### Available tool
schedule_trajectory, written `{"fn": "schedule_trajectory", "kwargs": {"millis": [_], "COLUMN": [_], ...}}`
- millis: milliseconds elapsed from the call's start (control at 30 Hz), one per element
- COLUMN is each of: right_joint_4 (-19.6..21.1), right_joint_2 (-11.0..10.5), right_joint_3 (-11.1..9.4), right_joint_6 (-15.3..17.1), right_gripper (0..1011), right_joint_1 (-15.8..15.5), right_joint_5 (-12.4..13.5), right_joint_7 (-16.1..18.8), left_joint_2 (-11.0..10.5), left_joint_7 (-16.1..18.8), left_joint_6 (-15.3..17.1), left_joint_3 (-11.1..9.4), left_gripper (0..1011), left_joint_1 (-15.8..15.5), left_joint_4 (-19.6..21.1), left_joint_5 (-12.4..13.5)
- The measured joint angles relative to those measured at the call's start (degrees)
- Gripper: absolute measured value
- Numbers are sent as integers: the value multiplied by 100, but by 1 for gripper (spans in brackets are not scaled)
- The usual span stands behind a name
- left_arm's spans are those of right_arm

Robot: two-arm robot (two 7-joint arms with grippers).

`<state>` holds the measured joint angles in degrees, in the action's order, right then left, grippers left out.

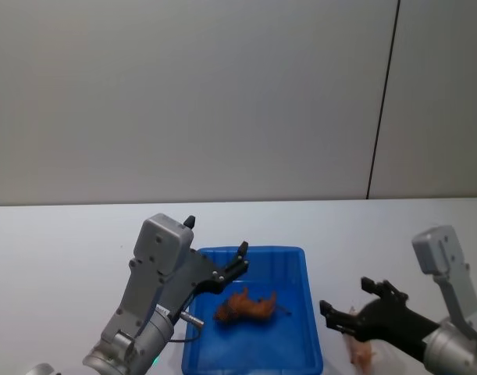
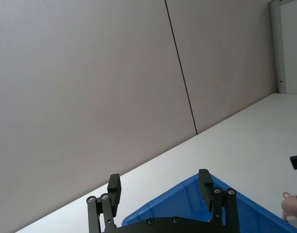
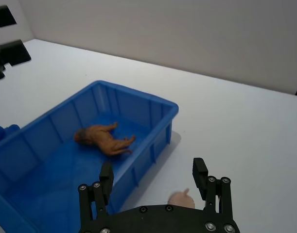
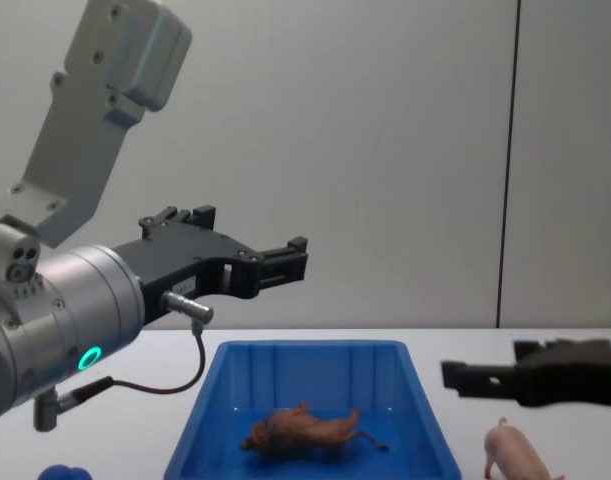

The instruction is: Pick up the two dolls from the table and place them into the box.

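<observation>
The reddish-brown lion doll (image 1: 247, 306) lies on its side on the floor of the blue box (image 1: 258, 253), also seen as lion (image 3: 104, 137) and lion (image 4: 305, 430). The pale pink pig doll (image 4: 520, 455) stands on the white table (image 1: 66, 250) just right of the box; part of the pig (image 3: 181, 198) peeks out under my right gripper. My right gripper (image 1: 346, 295) hovers open just above the pig, empty. My left gripper (image 1: 240, 262) hangs open and empty over the box's rear left part, well above the lion.
A small blue object (image 4: 60, 472) sits on the table left of the box, near its front. A grey wall with a dark vertical seam (image 1: 382, 101) rises behind the table. Bare tabletop stretches to the far left and right of the box.
</observation>
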<state>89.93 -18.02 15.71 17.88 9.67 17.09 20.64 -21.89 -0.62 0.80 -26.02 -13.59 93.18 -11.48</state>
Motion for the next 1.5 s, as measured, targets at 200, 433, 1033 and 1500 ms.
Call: {"fn": "schedule_trajectory", "kwargs": {"millis": [200,433,1033,1500], "right_joint_4": [97,88,-221,-347], "right_joint_2": [-117,-219,-161,-21], "right_joint_3": [-44,-78,0,30], "right_joint_6": [115,227,344,163], "right_gripper": [1001,1001,889,474], "right_joint_1": [-196,-405,-475,-318], "right_joint_5": [128,254,262,278], "right_joint_7": [-161,-348,-476,-592], "left_joint_2": [0,0,0,0], "left_joint_7": [0,0,0,0], "left_joint_6": [0,0,0,0], "left_joint_3": [0,0,0,0], "left_gripper": [1003,1003,1003,1003], "left_joint_1": [0,0,0,0], "left_joint_4": [0,0,0,0], "left_joint_5": [0,0,0,0]}}
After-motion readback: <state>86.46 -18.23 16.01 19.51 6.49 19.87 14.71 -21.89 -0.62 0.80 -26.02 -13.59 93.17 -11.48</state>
